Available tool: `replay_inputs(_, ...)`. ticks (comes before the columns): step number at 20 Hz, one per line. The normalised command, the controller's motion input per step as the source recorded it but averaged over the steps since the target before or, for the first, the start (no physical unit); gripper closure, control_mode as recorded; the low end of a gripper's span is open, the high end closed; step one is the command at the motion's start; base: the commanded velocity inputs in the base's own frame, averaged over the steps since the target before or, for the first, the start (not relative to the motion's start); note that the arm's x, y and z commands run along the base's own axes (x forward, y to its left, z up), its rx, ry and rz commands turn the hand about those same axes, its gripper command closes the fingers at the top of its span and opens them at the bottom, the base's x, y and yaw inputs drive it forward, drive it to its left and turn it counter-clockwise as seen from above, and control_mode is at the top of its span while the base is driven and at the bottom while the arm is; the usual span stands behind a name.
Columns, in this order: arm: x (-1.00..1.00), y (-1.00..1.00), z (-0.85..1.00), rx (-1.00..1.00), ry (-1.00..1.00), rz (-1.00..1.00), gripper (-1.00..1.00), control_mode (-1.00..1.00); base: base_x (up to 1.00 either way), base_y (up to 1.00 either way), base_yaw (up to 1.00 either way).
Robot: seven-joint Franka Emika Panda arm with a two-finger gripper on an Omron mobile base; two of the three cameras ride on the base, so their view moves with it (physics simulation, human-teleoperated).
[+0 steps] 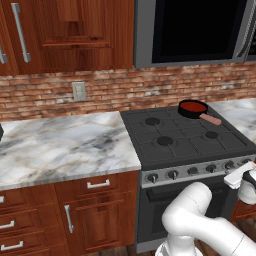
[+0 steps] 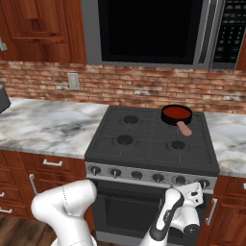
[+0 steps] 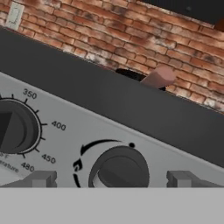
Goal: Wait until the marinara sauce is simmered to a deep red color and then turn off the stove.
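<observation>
Two fingertips [image 3: 41, 178] of the claw [image 3: 114, 180] show low in the hand view, spread wide with a dark burner knob [image 3: 119, 168] between them. Claw is parted, nothing clamped; whether the tips touch the knob, cannot tell. A second, larger knob [image 3: 15, 129] sits left of the claw in that view, ringed by temperature marks: 350, 400, 450, 480.

Right base view: claw [image 2: 194, 193] sits just in front of the steel knob strip [image 2: 149, 175] of the stove [image 2: 151, 139], at the strip's right end. Left base view: the hand [image 1: 242, 177] is at the frame's right edge, same end of the strip.

Marinara sauce [image 2: 176, 112] is up and beyond the claw, on the far right burner, a flat deep red disc in a small dark frying pan [image 2: 166, 118]. Pan handle [image 2: 184, 128] is reddish-brown and points back toward the stove front. In the hand view the handle's end [image 3: 158, 77] pokes over the stove's black edge, above the claw.

Behind the stove: brick wall [image 2: 144, 86] with a wall outlet [image 2: 73, 80]. Above the pan: microwave [image 2: 149, 31] with a black window. Marble surface [image 1: 60, 145] runs well off to the claw's left, wooden cabinets [image 1: 75, 215] under it.
</observation>
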Motion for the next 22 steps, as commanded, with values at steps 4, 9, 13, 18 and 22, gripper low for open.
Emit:
replay_inputs(4, 0.0, 0.0, -0.09, -0.01, -0.01, 0.0, -1.0, -1.0, 0.0, 0.0, 0.0)
replay_inputs(9, 0.0, 0.0, -0.15, -0.02, 0.0, 0.02, -1.0, -1.0, 0.0, 0.0, 0.0)
replay_inputs(13, 0.0, 0.0, -0.21, -0.03, 0.0, 0.01, -1.0, -1.0, 0.0, 0.0, 0.0)
replay_inputs(18, 0.0, 0.0, -0.13, -0.02, 0.0, 0.0, -1.0, -1.0, 0.0, 0.0, 0.0)
replay_inputs(22, 0.0, 0.0, -0.04, 0.0, -0.01, 0.0, -1.0, -1.0, 0.0, 0.0, 0.0)
